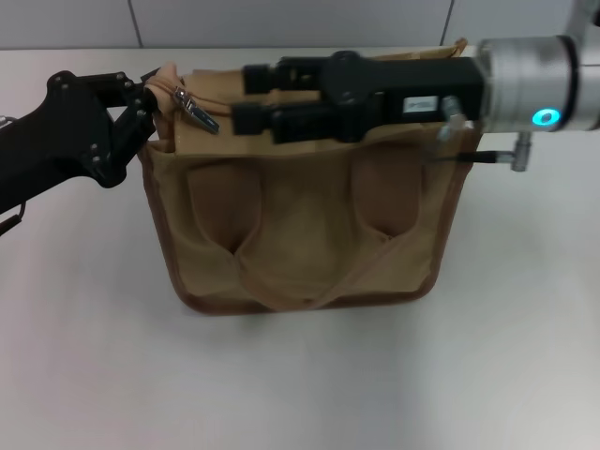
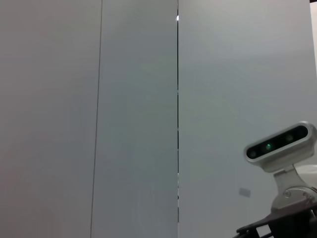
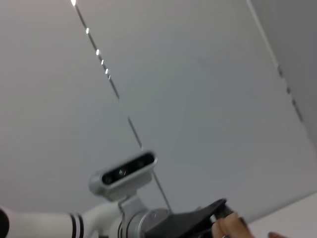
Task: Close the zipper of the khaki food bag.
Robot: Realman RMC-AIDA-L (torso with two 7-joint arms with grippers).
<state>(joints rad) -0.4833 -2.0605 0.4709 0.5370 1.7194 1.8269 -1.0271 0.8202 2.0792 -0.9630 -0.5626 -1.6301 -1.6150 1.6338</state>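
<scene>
White table (image 1: pixel 300 384): broad bare surface in front of and on both sides of the bag; grey wall panels behind.

One khaki food bag (image 1: pixel 300 225), upright near table centre, front face toward the head camera. Two handle straps hang down the front, brown piping along base and side edges. No readable print on the bag.

Right arm reaches across the bag's top from the right, with a silver wrist ring and a lit teal indicator. A small white label on the black body is illegible. Right gripper (image 1: pixel 248 98) lies over the bag's upper edge; two fingers parallel with a wide gap, nothing seen between them.

Left gripper (image 1: pixel 145 103) at the bag's upper left corner, fingers pressed onto the fabric end there.

Zipper (image 1: pixel 192 108): one silver pull, near the left corner, between both grippers.

Wrist views: wall panels and the other arm; the right one also shows the left gripper at the bag's fabric.
</scene>
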